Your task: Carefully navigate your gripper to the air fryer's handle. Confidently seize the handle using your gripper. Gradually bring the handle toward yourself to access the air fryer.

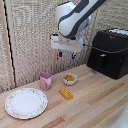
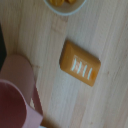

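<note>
The air fryer (image 1: 110, 52) is a large matte black box on the wooden table at the exterior view's right. Its short black handle (image 1: 102, 56) sticks out of the front drawer. My gripper (image 1: 66, 55) hangs in the air above the table, well to the exterior view's left of the air fryer, over the cup, small bowl and packet. Its two blue-tipped fingers point down, apart, with nothing between them. The wrist view shows neither the fingers nor the air fryer.
A pink cup (image 1: 45, 80) (image 2: 15, 95), a small bowl (image 1: 69, 78) (image 2: 65, 5) of orange pieces and an orange packet (image 1: 65, 93) (image 2: 80, 63) lie under the gripper. A floral plate (image 1: 26, 102) sits at the front left. A woven screen stands behind.
</note>
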